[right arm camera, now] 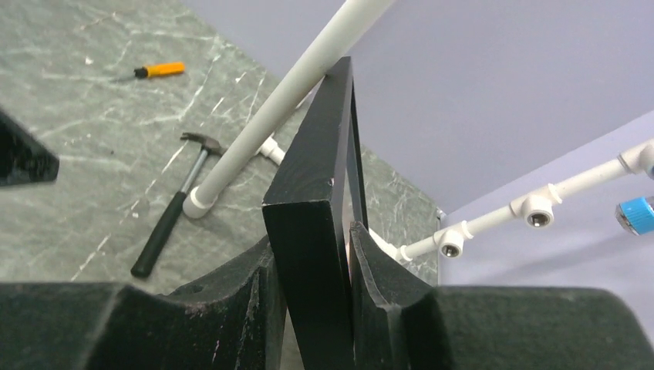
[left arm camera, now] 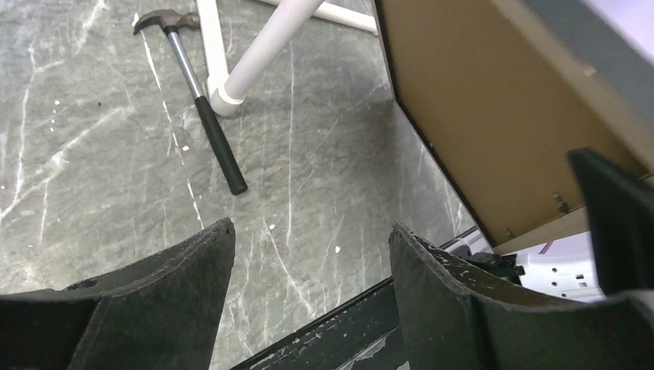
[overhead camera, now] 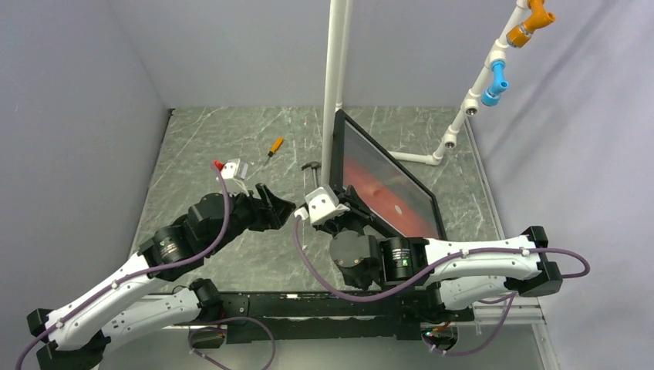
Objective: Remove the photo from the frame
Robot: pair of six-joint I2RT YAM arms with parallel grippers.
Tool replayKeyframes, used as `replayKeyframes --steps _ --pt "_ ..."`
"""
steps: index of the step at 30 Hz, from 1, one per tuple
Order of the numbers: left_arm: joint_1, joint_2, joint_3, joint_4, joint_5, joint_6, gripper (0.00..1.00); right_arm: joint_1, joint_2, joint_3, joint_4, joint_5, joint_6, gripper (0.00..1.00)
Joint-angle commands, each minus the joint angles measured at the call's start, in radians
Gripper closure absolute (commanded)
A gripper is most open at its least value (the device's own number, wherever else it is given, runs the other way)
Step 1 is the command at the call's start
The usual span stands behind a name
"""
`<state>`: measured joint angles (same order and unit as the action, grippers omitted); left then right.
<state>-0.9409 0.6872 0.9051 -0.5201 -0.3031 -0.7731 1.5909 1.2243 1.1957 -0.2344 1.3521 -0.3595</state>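
Right gripper [right arm camera: 311,239] clamps the frame [right arm camera: 312,154] by its near edge, holding it tilted on edge. The photo [overhead camera: 385,185] sits inside, facing right. Left gripper [left arm camera: 312,229] gapes wide and empty, just left of the brown back. Beyond lie a hammer [left arm camera: 204,116], then a screwdriver [overhead camera: 274,146].

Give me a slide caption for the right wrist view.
Right pincer shut on the upright frame edge, with a hammer and an orange screwdriver on the table behind.
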Motion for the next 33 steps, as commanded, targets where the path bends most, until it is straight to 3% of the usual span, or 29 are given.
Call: replayKeyframes --steps 1,3,8,11,15,21,25,26,28,33 --pt "0.003 0.017 -0.024 0.087 0.035 -0.003 0.23 -0.031 -0.059 0.090 0.339 0.003 -0.021 1.00" --pt "0.003 0.030 -0.030 0.114 0.027 0.019 0.22 -0.048 -0.078 0.094 0.307 0.019 -0.023 1.00" --pt "0.005 0.099 0.030 0.146 0.078 0.100 0.21 -0.058 -0.178 -0.017 0.477 0.074 -0.154 1.00" --pt "0.005 0.131 0.028 0.193 0.116 0.106 0.21 -0.075 -0.220 -0.009 0.467 0.067 -0.128 1.00" --pt "0.005 0.166 0.014 0.230 0.140 0.084 0.21 -0.133 -0.215 0.061 0.406 0.030 -0.051 1.00" --pt "0.004 0.197 0.018 0.246 0.162 0.070 0.20 -0.229 -0.180 0.185 0.459 -0.023 -0.082 1.00" --pt "0.005 0.211 0.023 0.251 0.174 0.066 0.20 -0.319 -0.136 0.285 0.358 -0.093 0.024 1.00" --pt "0.005 0.214 0.023 0.253 0.178 0.065 0.20 -0.342 -0.226 0.309 0.338 -0.114 0.044 1.00" --pt "0.005 0.218 0.018 0.259 0.185 0.060 0.20 -0.387 -0.080 0.355 0.307 -0.136 0.073 1.00" --pt "0.004 0.222 0.006 0.262 0.199 0.059 0.20 -0.474 -0.022 0.423 0.277 -0.175 0.127 1.00"
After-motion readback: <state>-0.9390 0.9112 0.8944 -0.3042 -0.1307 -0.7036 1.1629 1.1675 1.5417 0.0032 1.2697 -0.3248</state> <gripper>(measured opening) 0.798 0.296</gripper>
